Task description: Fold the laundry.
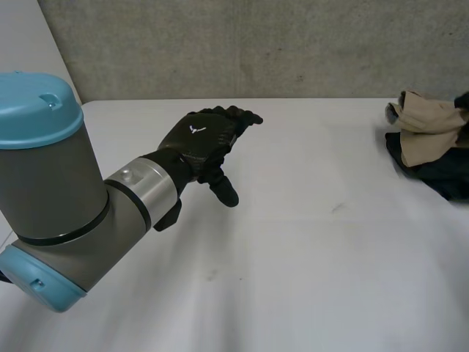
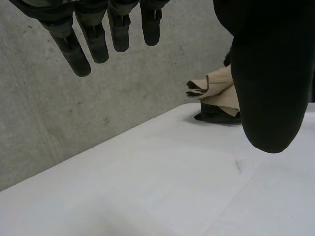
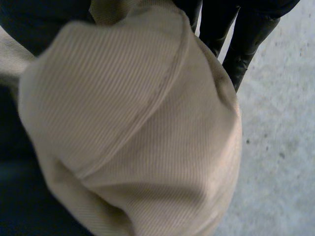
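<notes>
Seemingly the pickup step: left robot hand (image 1: 201,139) hangs released over the bench (image 1: 293,257), right robot hand (image 3: 246,44) meets the tan garment (image 1: 429,128), hold unclear, spreading it probably next.

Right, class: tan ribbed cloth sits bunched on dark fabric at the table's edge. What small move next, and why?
Probably the right hand should draw the tan ribbed cloth off the dark fabric onto the white table's middle: it lies bunched by that hand, while the open left hand hovers apart.
</notes>
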